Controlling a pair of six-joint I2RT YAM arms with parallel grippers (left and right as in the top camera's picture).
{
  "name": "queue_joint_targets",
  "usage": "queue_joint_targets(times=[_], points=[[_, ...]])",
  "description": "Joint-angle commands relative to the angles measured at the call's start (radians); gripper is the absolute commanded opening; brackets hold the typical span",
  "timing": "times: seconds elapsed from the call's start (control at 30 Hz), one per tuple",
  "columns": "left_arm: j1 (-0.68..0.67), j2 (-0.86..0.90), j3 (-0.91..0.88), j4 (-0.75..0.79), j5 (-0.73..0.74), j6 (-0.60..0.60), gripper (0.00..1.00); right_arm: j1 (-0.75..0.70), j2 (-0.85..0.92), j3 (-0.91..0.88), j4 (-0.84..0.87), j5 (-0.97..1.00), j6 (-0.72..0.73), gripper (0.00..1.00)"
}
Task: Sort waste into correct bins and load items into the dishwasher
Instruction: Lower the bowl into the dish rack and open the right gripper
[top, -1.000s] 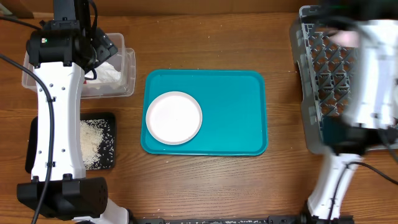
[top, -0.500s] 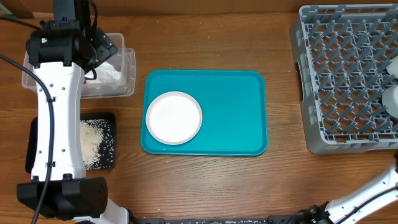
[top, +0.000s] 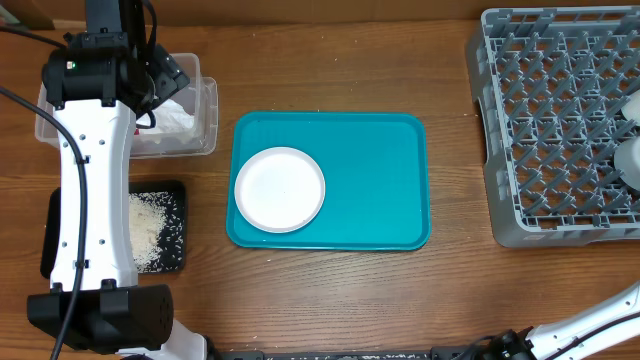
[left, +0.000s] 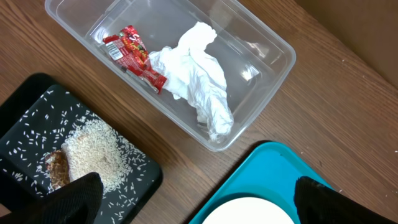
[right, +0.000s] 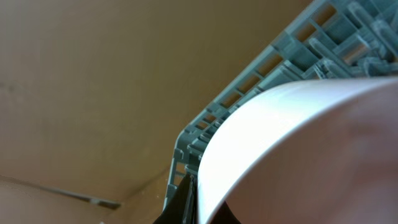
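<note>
Right, left gripper (left: 199, 198) first: jaws flung wide, nothing between them, black fingertips (left: 73, 194) hanging above the wooden table (left: 323, 106). Just below, the clear tub (left: 273, 56) holds the crumpled napkin (left: 199, 81) and the red wrapper (left: 134, 53), the two touching. Beside the tub, the black tray (left: 18, 118) carries white rice (left: 93, 149) and a brown scrap (left: 57, 167). Out in the middle, the white plate (top: 279, 189) sits on the left half of the teal tray (top: 375, 180). Far right stands the grey rack (top: 550, 120), with pale crockery (top: 630, 163) at its edge, cut off by the frame. The right gripper (right: 186, 202) is clenched tight, its tip against a pale pink-white dish (right: 298, 143) by the rack. Whether it pinches the rim, I cannot tell. Behind rises brown cardboard (right: 93, 81).
</note>
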Motion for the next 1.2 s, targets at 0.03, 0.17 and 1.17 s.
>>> queue_joint_targets(times=[0.03, 0.17, 1.17], points=[[-0.001, 0.002, 0.006, 0.0, 0.003, -0.013, 1.0, -0.002, 0.003, -0.021, -0.014, 0.095, 0.071, 0.04], [-0.001, 0.002, 0.006, 0.0, 0.003, -0.013, 1.0, -0.016, 0.003, -0.021, -0.063, 0.151, 0.067, 0.04], [-0.001, 0.002, 0.006, 0.0, 0.003, -0.013, 1.0, -0.003, 0.068, -0.008, 0.003, 0.178, 0.15, 0.05]])
